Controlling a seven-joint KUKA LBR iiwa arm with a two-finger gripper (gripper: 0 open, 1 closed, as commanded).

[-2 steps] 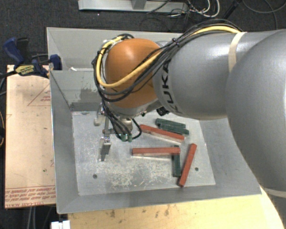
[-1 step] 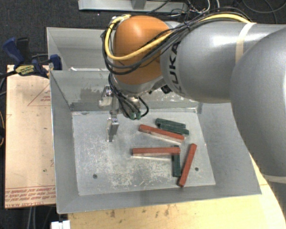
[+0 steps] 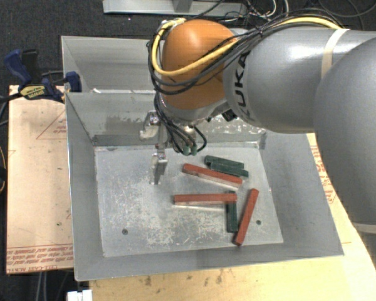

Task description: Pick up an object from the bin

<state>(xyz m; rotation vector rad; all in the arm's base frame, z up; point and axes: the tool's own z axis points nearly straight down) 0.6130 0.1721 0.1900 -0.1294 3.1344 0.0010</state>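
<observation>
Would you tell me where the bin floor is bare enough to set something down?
The floor is bare from the left wall to the gripper, and along the front wall. The right half is crowded: red bars and green bars lie close together, some touching.

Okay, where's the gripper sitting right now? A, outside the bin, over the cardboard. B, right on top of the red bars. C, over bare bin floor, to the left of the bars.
C: the gripper hangs over a bare patch of the bin floor, with the nearest red bar and the other bars lying apart from it toward the view's right.
</observation>
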